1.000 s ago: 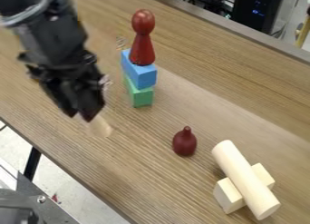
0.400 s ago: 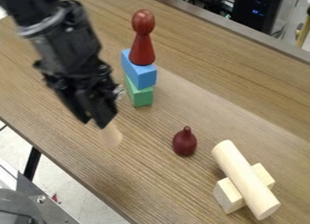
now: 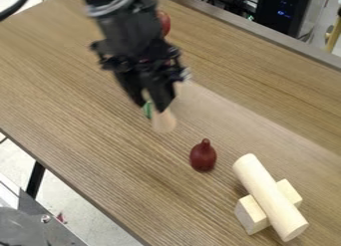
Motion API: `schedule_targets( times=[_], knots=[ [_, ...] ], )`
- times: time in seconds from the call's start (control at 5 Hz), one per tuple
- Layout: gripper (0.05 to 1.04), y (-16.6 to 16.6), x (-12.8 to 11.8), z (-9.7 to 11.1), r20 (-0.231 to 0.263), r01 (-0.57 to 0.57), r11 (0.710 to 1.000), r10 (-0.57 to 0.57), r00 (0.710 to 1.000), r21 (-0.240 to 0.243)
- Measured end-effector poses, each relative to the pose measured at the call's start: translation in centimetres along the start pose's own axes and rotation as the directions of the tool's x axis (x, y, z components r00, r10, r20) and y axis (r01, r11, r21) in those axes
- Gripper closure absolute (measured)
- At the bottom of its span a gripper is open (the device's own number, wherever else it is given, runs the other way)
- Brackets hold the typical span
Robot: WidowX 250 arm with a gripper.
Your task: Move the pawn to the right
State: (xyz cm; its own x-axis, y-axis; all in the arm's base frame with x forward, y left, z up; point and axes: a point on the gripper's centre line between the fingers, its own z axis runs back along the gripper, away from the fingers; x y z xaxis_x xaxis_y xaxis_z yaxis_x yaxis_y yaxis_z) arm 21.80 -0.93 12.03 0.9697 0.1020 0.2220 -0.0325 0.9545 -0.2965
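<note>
Pale pawn [image 3: 164,122] blurry, top in claw [image 3: 157,103]; green blk [image 3: 148,109] mostly hidden.

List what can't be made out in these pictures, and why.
All in the camera view:
- Pale piece: blurred, top hidden by the gripper.
- Red piece: lower part behind the arm.
- Green block: mostly behind the gripper.
- Arm's upper end: cut off by the top edge.

Wooden table [image 3: 86,125]; maroon bulb [image 3: 203,157]; pale block [image 3: 252,215]

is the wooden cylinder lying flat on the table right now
No, the wooden cylinder rests across a pale wooden block, which lifts it off the table.
</note>
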Motion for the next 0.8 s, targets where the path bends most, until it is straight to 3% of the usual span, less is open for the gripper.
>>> schedule_targets(
  times=[0.2, 0.4, 0.8],
  knots=[
    [0.730, -1.5, 2.1, -0.7, 0.025, 0.031, 0.999, -0.032, 0.999, 0.016],
    [0.730, -3.3, 2.7, -1.1, 0.053, 0.094, 0.995, -0.096, 0.994, 0.034],
    [0.730, -7.6, -0.2, -1.9, 0.049, 0.261, 0.963, -0.264, 0.963, 0.063]
  ],
)
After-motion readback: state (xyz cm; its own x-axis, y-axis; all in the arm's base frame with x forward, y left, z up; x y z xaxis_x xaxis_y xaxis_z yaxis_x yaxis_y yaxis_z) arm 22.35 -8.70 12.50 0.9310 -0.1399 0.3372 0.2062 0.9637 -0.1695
